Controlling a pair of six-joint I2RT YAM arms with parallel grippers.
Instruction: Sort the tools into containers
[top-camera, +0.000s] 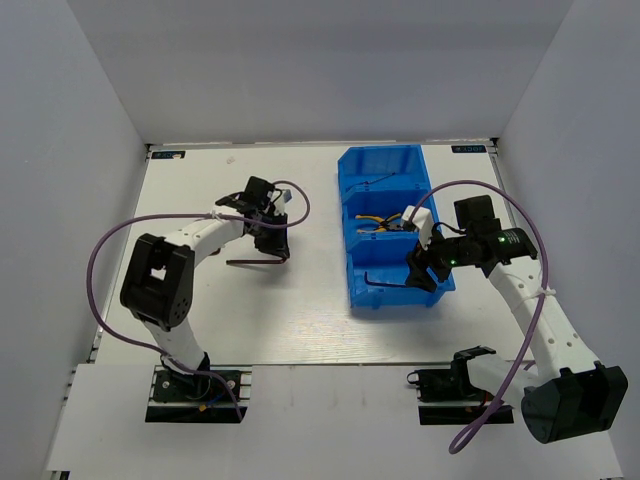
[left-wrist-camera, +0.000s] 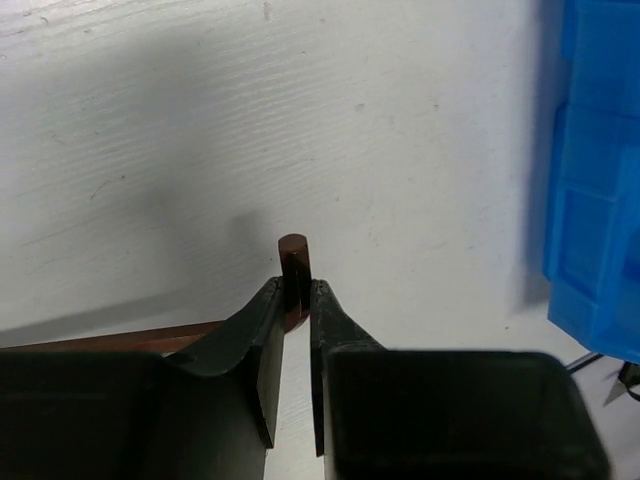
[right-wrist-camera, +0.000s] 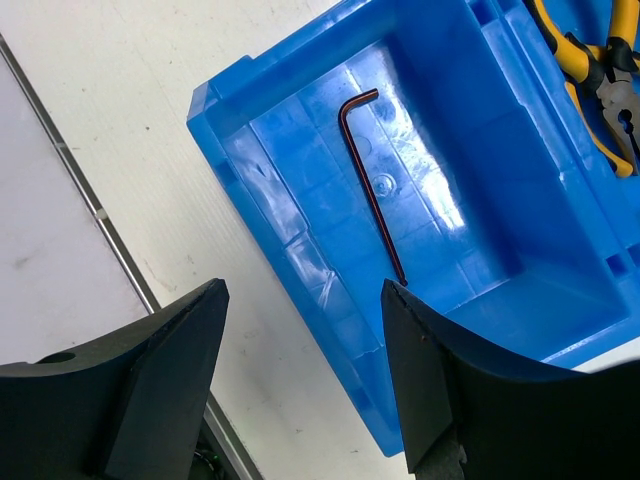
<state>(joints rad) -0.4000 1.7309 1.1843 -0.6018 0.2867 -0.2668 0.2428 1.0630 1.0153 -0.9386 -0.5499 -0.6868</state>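
The blue three-compartment bin (top-camera: 348, 240) stands right of centre. Its near compartment holds a dark L-shaped hex key (top-camera: 382, 282), also in the right wrist view (right-wrist-camera: 370, 180). Yellow-handled pliers (top-camera: 374, 222) lie in the middle compartment (right-wrist-camera: 590, 70). A thin dark tool (top-camera: 376, 183) lies in the far compartment. My left gripper (top-camera: 272, 246) is shut on the short arm of a second hex key (left-wrist-camera: 294, 250), whose long arm is held up off the table (top-camera: 250, 262). My right gripper (top-camera: 420, 268) is open and empty above the bin's near compartment (right-wrist-camera: 303, 290).
Purple cables loop from both arms. The white table (top-camera: 300, 320) is walled by white panels at the back and sides. The bin's side (left-wrist-camera: 590, 230) shows at the right of the left wrist view.
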